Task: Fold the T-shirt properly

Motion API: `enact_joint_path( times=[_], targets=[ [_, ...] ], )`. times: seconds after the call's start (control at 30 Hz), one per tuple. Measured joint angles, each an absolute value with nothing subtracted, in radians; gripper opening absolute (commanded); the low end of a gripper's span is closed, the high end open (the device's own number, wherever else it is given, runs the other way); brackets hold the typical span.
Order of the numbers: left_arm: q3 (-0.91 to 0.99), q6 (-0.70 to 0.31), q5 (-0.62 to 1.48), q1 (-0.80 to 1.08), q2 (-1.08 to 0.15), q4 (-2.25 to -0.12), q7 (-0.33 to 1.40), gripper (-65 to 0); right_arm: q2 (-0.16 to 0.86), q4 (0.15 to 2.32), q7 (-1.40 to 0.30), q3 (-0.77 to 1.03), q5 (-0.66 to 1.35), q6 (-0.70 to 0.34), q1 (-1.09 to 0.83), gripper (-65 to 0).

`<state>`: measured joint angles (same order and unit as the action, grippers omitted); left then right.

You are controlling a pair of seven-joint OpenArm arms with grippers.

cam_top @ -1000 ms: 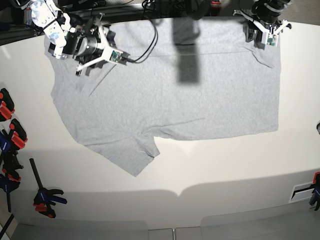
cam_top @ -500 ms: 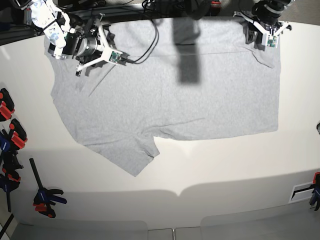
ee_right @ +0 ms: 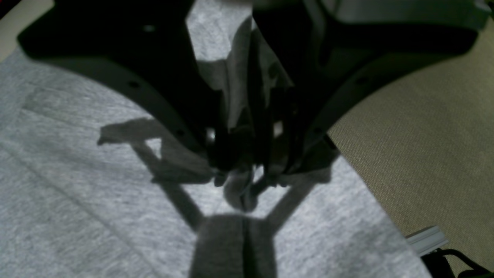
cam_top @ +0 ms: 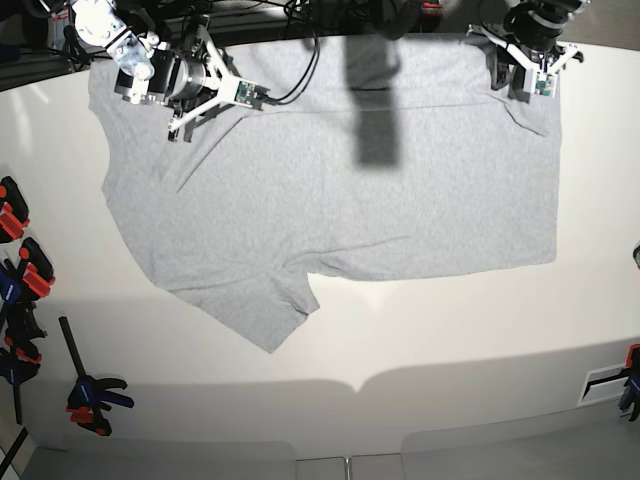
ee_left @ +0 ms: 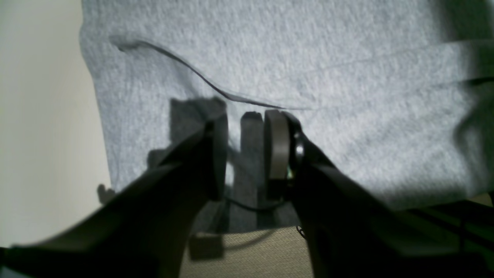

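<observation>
— Where's the T-shirt (cam_top: 330, 200) lying?

— Spread flat across the upper half of the base view on the pale bench (cam_top: 450, 340), plain grey side up, one sleeve pointing toward the lower left.

— And the arms?

— Both at the top edge. The right gripper (ee_right: 247, 170), upper left in the base view, has its fingers (ee_right: 222, 150) pinched on a bunched fold of the grey cloth; a tuft pokes out between the tips.

— The left one?

— The left gripper (ee_left: 247, 154) sits at the upper right corner of the shirt. Its fingers (ee_left: 276, 150) stand slightly apart above the fabric by a crease; I can't tell whether any cloth is caught between them.

— Anything else?

— Red-and-black clamps (cam_top: 20, 270) along the left edge.
</observation>
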<state>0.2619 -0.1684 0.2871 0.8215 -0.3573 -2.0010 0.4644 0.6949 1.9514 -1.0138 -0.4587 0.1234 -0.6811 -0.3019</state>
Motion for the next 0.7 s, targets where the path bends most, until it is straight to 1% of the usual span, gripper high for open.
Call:
enact_joint_path(
  times=[0.17, 0.4, 0.5, 0.7],
  targets=[
    [0.262, -0.168, 0.287, 0.822, -0.357, -2.001, 0.465, -50.3, 0.695, 1.975, -1.038, -0.461, 0.101, -0.680, -0.302, -49.2],
    [0.262, -0.168, 0.287, 0.822, -0.357, -2.001, 0.464, -50.3, 0.695, 1.997, -1.033, -0.458, 0.104, -0.654, -0.296, -49.2],
    [0.262, -0.168, 0.287, 0.822, -0.357, -2.001, 0.464, -50.3, 0.695, 1.996, -1.016, -0.458, 0.104, -0.627, -0.279, -49.2],
    [0.262, -0.168, 0.287, 0.822, -0.357, -2.001, 0.465, -50.3, 0.695, 1.996, -0.983, -0.458, 0.104, -0.624, -0.245, -49.2]
  ],
)
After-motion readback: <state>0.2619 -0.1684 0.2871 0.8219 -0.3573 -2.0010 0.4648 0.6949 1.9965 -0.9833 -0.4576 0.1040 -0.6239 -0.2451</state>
